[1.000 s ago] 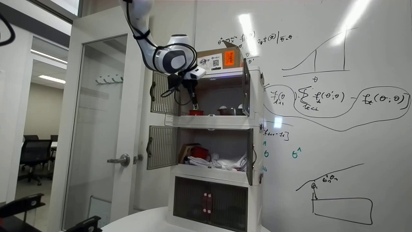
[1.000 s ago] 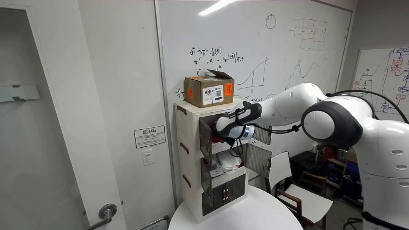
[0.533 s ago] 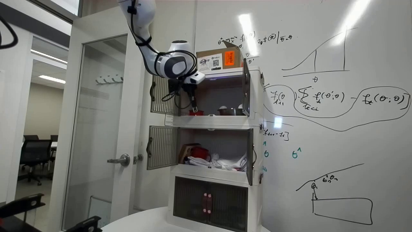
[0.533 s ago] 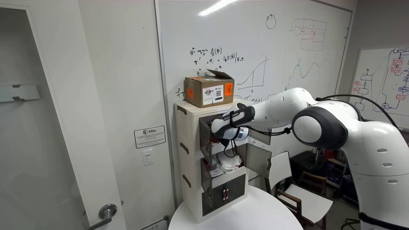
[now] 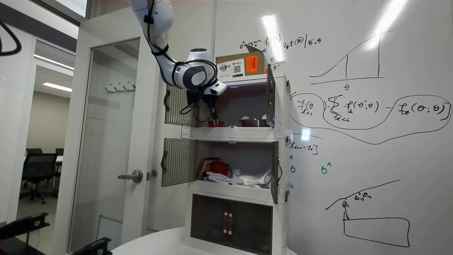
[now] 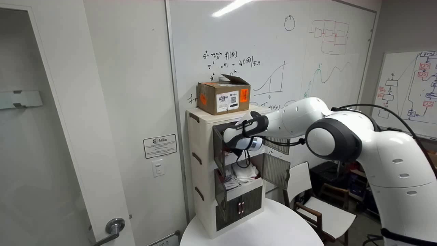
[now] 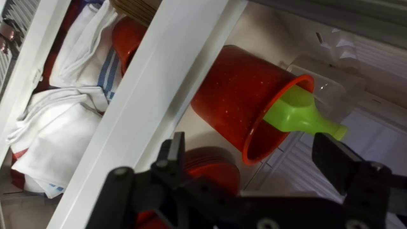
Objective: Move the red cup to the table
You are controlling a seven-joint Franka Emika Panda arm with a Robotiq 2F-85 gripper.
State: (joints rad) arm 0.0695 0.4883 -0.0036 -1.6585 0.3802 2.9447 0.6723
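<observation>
- Wrist view: the gripper (image 7: pixel 250 139) shows at the bottom border, its fingers (image 7: pixel 176 149) spread wide, with part of the rim of the red cup (image 7: pixel 241 100) showing beyond the gap.
- The red cup sits in the top compartment of the white cabinet (image 6: pixel 205 171), high over the far left edge of the table (image 6: pixel 280 229) as seen in an exterior view; its mouth points to the lower right of the wrist picture, and a green bottle-shaped thing (image 7: pixel 295 111) pokes out of it.
- Red stacked ware (image 7: pixel 216 173) lies just beside the cup, partly covered by the gripper.
- In an exterior view what is probably the same red cup (image 5: pixel 219 124) shows right under the fingertips; I cannot tell whether they touch it. A metal bowl (image 5: pixel 254 123) is farther right on that shelf.
- The cabinet stands on the table near its far left edge, the two upper pairs of smoky doors (image 6: pixel 276 170) swung out, the lowest pair closed.
- White folded towels (image 7: pixel 60 136) and a red vessel (image 5: pixel 219 168) lie in the middle compartment.
- A cardboard box (image 6: pixel 225 89) with orange labels rests on the cabinet, likewise above the table's far left edge.
- The arm (image 6: pixel 293 119) stretches in over the table's right edge; beyond that edge is a chair (image 6: pixel 329 217) with a pale seat and wooden armrests.
</observation>
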